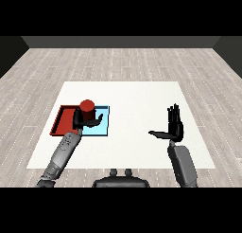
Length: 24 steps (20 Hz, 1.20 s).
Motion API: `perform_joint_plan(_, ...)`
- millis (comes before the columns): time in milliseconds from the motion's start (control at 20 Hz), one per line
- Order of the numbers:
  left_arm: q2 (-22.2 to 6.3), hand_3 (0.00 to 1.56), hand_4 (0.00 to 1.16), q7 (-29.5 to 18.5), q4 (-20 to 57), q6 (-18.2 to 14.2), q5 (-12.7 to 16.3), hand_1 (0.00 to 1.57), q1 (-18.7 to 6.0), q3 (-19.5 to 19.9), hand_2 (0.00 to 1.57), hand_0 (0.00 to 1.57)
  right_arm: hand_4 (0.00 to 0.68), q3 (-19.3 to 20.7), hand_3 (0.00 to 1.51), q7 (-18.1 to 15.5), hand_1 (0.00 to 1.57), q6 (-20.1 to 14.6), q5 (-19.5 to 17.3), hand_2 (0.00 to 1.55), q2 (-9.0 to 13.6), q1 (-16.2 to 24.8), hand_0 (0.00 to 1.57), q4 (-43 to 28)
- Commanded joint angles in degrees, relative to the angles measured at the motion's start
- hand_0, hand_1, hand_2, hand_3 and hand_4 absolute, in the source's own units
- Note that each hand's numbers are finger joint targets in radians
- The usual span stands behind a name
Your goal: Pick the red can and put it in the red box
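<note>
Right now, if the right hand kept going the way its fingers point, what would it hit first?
Nothing, as far as I can see: the right hand points its fingers up and away across bare white table, though depth is unclear.

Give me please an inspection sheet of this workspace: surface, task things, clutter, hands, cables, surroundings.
Surface: white table, two trays side by side at its left.
Task things: red can upright in the left hand, over the seam between red tray and blue tray; whether it rests on a tray cannot be told.
Clutter: nothing seen.
Hands: left hand curled round the can; right hand open, fingers straight, holding nothing.
Cables: nothing seen.
Surroundings: grey plank floor, dark wall behind.
</note>
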<state>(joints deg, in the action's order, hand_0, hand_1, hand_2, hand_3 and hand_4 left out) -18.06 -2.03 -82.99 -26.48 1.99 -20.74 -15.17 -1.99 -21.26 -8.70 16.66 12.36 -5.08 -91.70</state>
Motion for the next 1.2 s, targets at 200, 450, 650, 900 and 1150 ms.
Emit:
perform_joint_plan(200,-6.47,1.42,1.10,3.16,16.48,2.43,-4.80,1.57,-10.28,6.96,1.51,1.57,0.000,-0.82,0.00,-2.82,0.00,1.22,-0.83,0.00,-2.07,6.59,0.00,1.41)
perform_joint_plan(450,-10.05,1.46,1.10,-1.35,30.71,5.70,-2.91,1.57,-8.57,12.37,1.55,1.57,0.000,-1.15,0.00,-4.45,0.00,1.49,-3.00,0.00,-2.03,4.89,0.00,5.78)
perform_joint_plan(650,-8.84,1.49,1.09,-7.69,44.80,6.10,-2.79,1.57,-9.74,15.31,1.57,1.57,0.000,2.20,0.00,-5.16,0.00,3.45,-1.31,0.00,0.13,1.65,0.00,7.68)
perform_joint_plan(900,-8.67,1.46,1.02,-7.60,59.63,2.85,-6.30,1.47,-14.78,16.21,1.49,1.47,0.000,0.67,0.00,-7.10,0.00,4.00,-1.94,0.00,-1.07,5.23,0.00,3.56)
perform_joint_plan(1150,-9.93,0.33,0.72,-3.62,70.64,2.54,-9.37,0.33,-19.27,15.28,0.45,0.33,0.000,0.86,0.00,-8.92,0.00,1.99,-5.05,0.00,-0.83,2.40,0.00,6.09)
